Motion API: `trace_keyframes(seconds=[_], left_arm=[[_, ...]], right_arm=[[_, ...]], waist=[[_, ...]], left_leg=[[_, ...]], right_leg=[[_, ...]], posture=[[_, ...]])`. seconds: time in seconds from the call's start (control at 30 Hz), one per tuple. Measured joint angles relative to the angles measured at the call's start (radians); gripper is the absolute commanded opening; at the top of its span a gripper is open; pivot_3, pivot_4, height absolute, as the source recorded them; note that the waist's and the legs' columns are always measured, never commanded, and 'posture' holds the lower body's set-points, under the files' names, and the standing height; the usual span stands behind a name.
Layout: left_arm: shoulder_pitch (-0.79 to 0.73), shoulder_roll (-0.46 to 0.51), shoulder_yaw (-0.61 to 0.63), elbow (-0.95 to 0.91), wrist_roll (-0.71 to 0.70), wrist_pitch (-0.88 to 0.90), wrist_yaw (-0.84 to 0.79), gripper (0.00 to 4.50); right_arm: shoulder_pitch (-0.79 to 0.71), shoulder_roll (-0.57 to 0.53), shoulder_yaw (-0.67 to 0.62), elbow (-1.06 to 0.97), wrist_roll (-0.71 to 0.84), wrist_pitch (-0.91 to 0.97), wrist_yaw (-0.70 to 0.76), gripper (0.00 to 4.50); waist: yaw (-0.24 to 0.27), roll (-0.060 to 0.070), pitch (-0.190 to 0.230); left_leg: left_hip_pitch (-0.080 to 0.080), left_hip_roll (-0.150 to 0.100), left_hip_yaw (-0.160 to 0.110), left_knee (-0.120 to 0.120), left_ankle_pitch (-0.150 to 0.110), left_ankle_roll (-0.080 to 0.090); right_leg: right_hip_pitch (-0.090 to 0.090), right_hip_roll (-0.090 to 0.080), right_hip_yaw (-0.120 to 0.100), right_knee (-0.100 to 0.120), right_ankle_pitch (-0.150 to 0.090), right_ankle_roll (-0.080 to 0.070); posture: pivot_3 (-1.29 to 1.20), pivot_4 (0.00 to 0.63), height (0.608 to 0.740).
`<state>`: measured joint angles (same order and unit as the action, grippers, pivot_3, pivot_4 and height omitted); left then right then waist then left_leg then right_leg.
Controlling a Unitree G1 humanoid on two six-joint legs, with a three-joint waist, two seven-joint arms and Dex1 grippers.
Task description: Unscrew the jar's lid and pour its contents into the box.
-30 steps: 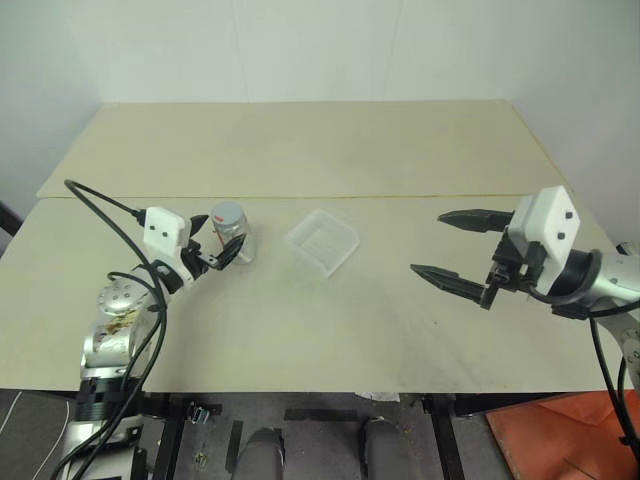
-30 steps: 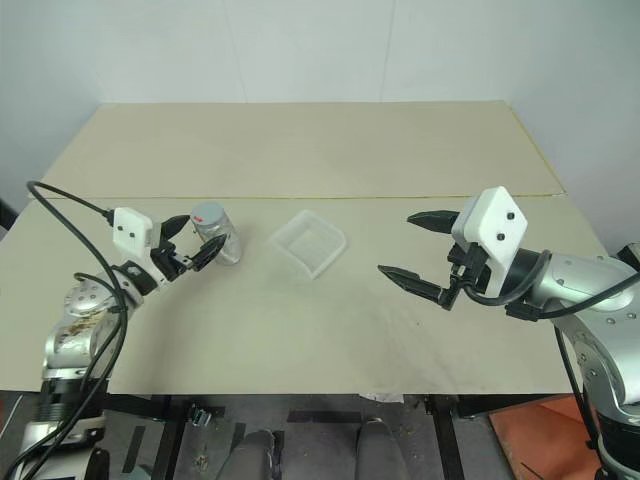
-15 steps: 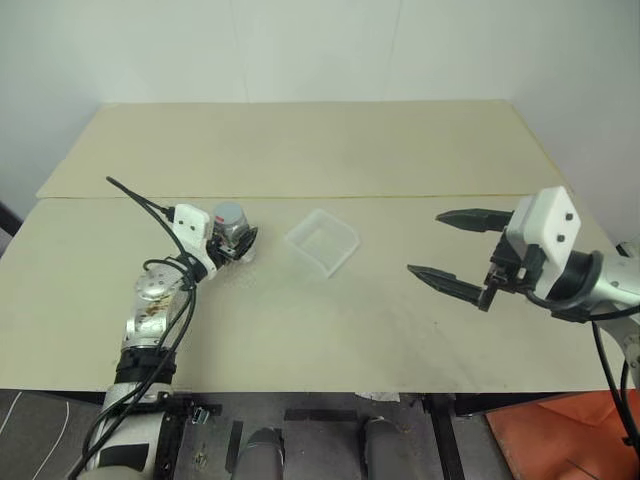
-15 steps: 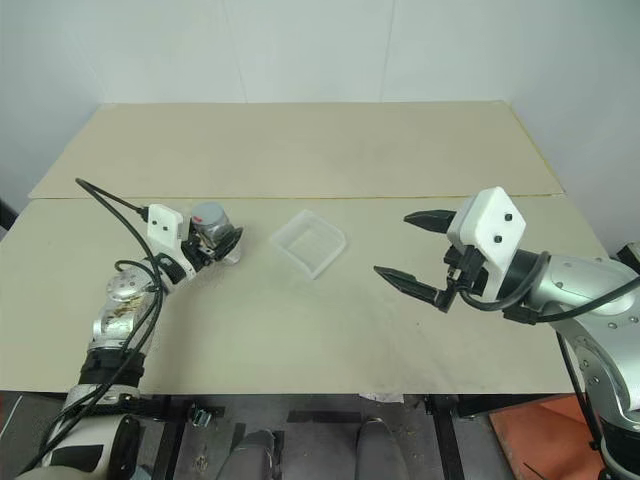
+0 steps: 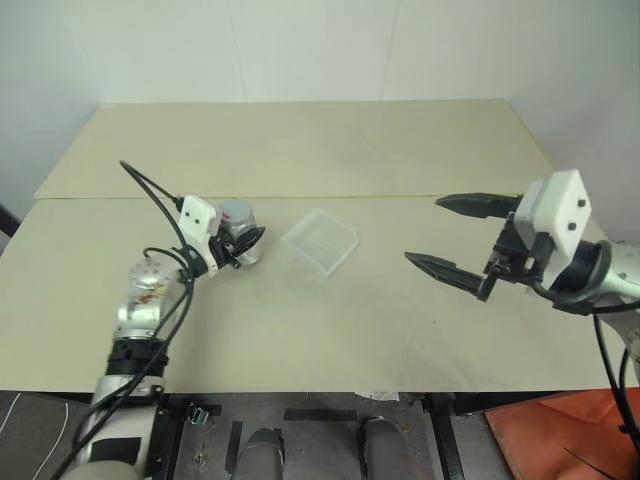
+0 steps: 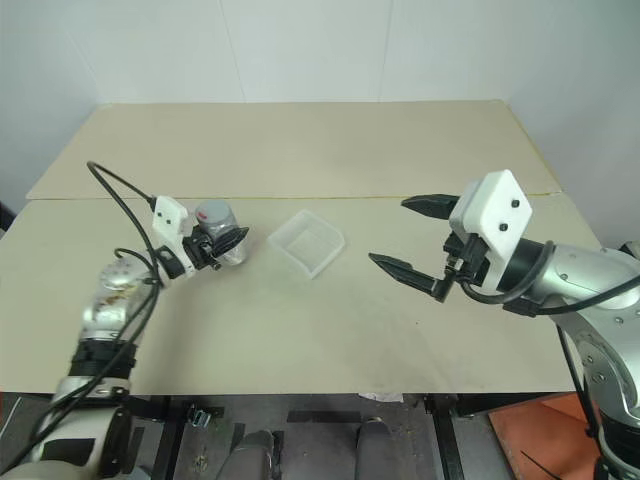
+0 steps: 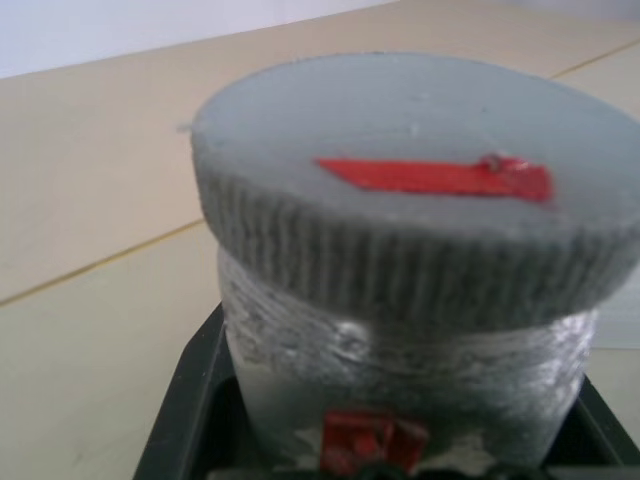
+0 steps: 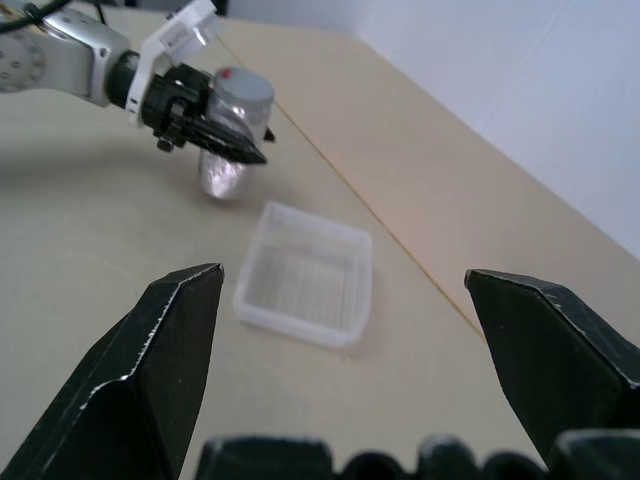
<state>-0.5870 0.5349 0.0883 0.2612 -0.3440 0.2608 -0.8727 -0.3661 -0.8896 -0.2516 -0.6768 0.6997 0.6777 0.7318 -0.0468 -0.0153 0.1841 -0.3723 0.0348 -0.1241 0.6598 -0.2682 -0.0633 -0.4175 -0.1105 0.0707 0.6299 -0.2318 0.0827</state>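
Desk (image 5: 300, 330) is a pale beige top, two boards butted with a seam running across it just behind the objects, some faint scuffs near me. Plain white wall behind; an orange patch of floor is showing off the desk's near right corner.

Jar (image 5: 240, 240) is sitting on the desk's left half, just in front of the seam. Clear body with a crinkly silvery look and a small red patch low on its side in the left wrist view. Lid (image 7: 420, 190) is still screwed on: round, pale grey, ribbed around the edge, red strip across its top.

Box (image 5: 321, 241) is lying just right of the jar, apart from it, turned cornerwise. Shallow, translucent, rounded corners, faint ribbing on its floor.

My left gripper (image 5: 243, 241) is clenching the jar, jaws on either side of its body below the lid.

My right gripper (image 5: 462, 238) is hanging above the desk's right side, well apart from the box, jaws spread wide and holding nothing.
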Motion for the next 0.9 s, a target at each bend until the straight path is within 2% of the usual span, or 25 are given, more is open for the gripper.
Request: trace_keyframes(seconds=[0.07,0.17,0.43,0.63,0.9], left_arm=[[-0.060,0.061,-0.003,-0.060,-0.072,0.080,-0.116,1.91],[-0.126,0.088,-0.004,-0.115,-0.157,0.141,-0.241,1.91],[-0.232,0.030,-0.127,-0.091,-0.184,0.174,-0.421,1.91],[-0.288,-0.011,-0.175,0.003,-0.130,0.099,-0.492,1.91],[-0.304,-0.023,-0.187,0.040,-0.120,0.065,-0.521,1.91]], right_arm=[[-0.072,0.032,0.038,0.008,0.042,0.021,-0.015,4.50],[-0.170,0.089,0.100,0.036,0.074,0.052,-0.033,4.50],[-0.455,0.264,0.339,0.188,0.030,0.160,-0.117,4.50],[-0.583,0.351,0.381,0.294,-0.001,0.232,-0.158,4.50],[-0.606,0.408,0.400,0.338,-0.031,0.292,-0.180,4.50]], waist=[[0.000,0.000,0.000],[-0.001,0.000,0.000],[-0.014,0.000,0.000],[-0.026,0.001,0.000],[-0.026,0.001,0.000]], left_leg=[[0.000,0.000,0.000,0.000,0.000,0.000],[0.000,0.000,0.000,0.000,0.000,0.000],[-0.002,0.000,-0.001,0.000,0.001,-0.002],[-0.003,0.000,-0.001,0.000,0.002,-0.003],[-0.003,0.000,-0.002,0.000,0.002,-0.002]], right_leg=[[0.000,0.000,0.000,0.000,0.000,0.000],[0.001,0.000,0.000,0.000,0.000,0.000],[-0.002,0.000,-0.001,0.000,0.000,0.000],[-0.004,0.000,-0.001,0.001,0.000,0.000],[-0.004,0.000,-0.001,0.003,0.000,0.000]], posture=[[0.00,0.150,0.740],[0.00,0.150,0.740],[0.00,0.150,0.740],[0.00,0.150,0.740],[0.00,0.150,0.740]])
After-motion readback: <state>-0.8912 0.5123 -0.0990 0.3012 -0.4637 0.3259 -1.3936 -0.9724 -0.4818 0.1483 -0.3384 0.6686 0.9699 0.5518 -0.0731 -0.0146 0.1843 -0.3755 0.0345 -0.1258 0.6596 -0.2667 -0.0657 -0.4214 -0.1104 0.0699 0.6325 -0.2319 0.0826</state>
